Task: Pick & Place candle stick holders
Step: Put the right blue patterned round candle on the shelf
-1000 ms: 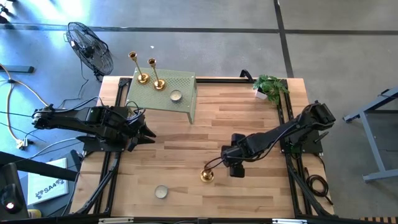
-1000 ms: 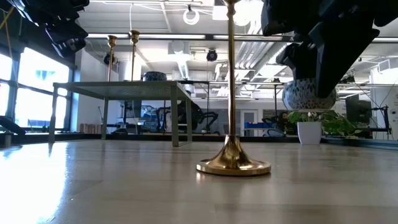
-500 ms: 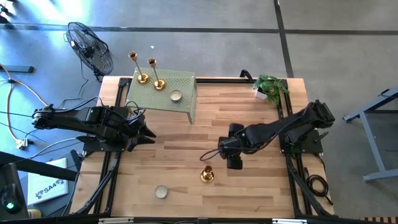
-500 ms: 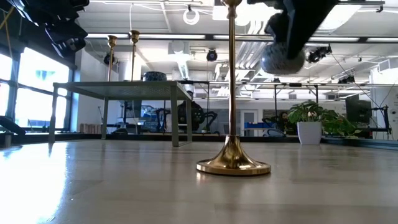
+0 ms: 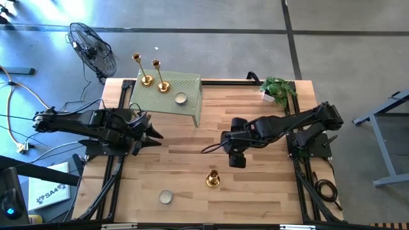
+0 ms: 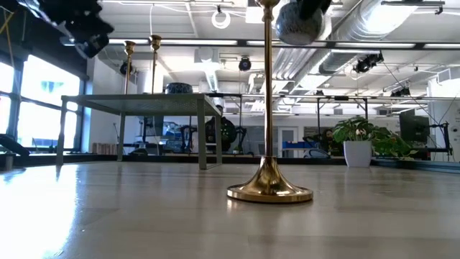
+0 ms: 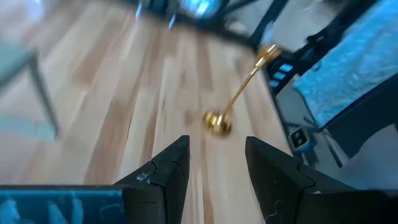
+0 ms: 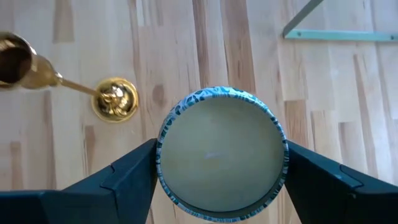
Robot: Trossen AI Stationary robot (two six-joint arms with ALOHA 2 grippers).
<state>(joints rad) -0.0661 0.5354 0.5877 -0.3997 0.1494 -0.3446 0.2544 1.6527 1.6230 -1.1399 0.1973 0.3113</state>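
Observation:
One gold candle stick holder (image 5: 213,179) stands on its round base on the wooden table (image 5: 255,204), near the front middle; it also shows in the low view (image 6: 269,188) and the left wrist view (image 7: 219,121). Two more candle stick holders (image 5: 146,80) (image 5: 163,86) stand on the green perforated stand (image 5: 185,86) at the far left. My right gripper (image 5: 235,160) hangs above the table, just beyond the single holder, shut on a round blue-patterned candle (image 8: 222,152). My left gripper (image 5: 156,135) waits open at the table's left side. My right gripper pinches the round candle by two opposite sides of its wall (image 8: 163,149) between its two fingers (image 8: 124,174). The fingers come steeply from above. The candle is lifted clear of the table, high in the low view (image 6: 300,21), its pale top facing up toward the wrist.
A small candle (image 5: 181,98) sits on the green stand and another (image 5: 166,197) on the table near the front edge. A potted plant (image 5: 278,89) stands at the far right corner. A fan (image 5: 92,48) is on the floor beyond the table's left.
My right gripper has risen with the round candle and drawn toward the table's far edge, away from the single candle stick holder, which stays standing where it was. My left gripper has rolled a little in place.

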